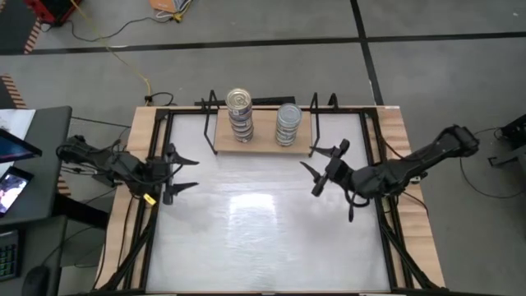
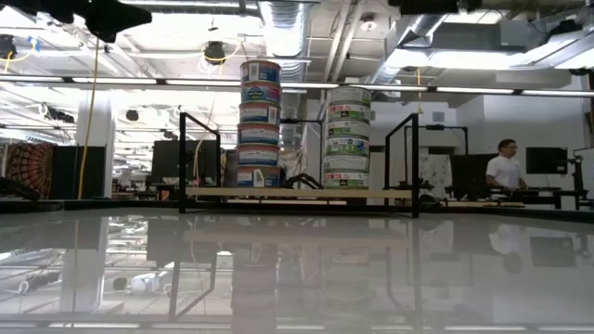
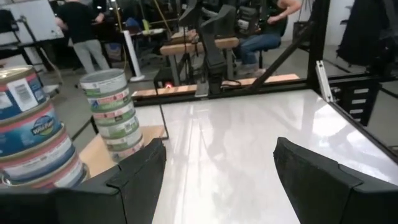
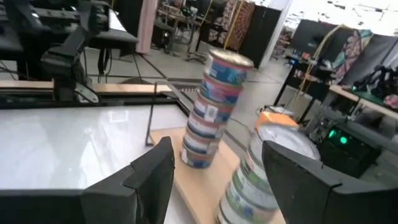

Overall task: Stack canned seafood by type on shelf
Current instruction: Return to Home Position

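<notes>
Right hand (image 1: 319, 170) hangs over the glossy white surface (image 1: 263, 247) toward its right edge, fingers spread wide with nothing in them. Left hand (image 1: 191, 174) is the same deal by the left edge, wide open and empty, well apart from everything.

The low light-wood shelf with black wire frames (image 1: 263, 141) sits at the middle of the surface's far edge, and every tin I can see is on it. There's a taller stack of blue-labelled gold-topped round tins (image 1: 239, 113) toward its left end and a shorter stack of green-labelled silver-topped round tins (image 1: 288, 123) toward its right end. So the sorting looks done to me.

What worries me is the height. Those are skinny towers, and the blue one doesn't look quite plumb in the right wrist view. The right hand is the one near the shelf. If that arm swings wide heading home and clips the right wire frame (image 1: 314, 123), the jolt could tip the green stack beside it. On the blue one, I'd guess the top tin (image 2: 261, 71) slides off first.
</notes>
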Controlling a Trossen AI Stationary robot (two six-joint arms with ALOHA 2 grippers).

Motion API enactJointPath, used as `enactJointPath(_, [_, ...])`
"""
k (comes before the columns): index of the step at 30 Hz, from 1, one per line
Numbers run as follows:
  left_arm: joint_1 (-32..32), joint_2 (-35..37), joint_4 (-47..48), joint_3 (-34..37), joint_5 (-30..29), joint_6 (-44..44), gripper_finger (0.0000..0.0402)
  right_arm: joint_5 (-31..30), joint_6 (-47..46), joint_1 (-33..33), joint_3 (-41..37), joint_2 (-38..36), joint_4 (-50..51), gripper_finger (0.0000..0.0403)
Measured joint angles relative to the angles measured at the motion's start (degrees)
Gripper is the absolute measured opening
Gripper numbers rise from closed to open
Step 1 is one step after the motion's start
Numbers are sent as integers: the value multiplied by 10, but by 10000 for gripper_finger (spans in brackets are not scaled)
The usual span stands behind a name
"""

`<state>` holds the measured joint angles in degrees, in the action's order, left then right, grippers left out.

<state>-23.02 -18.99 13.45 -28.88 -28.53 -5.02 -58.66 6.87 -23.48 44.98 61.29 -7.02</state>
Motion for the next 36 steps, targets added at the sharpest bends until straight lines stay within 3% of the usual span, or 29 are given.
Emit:
enactJointPath(5, [0,24,-2,16,15,3,288,0,-23,7,-71,-72,-14,262])
enactJointPath(13, [12,34,-85,94,-20,4,288,0,0,4,-163,-174,-101,237])
enactJointPath(23, [99,40,-81,98,79,41,288,77,94,60,-291,-189,-385,212])
enactJointPath(31, [145,42,-119,150,87,58,288,77,55,91,-335,-216,-402,195])
enactJointPath(36, [180,59,-108,153,135,64,288,57,76,86,-356,-281,-400,176])
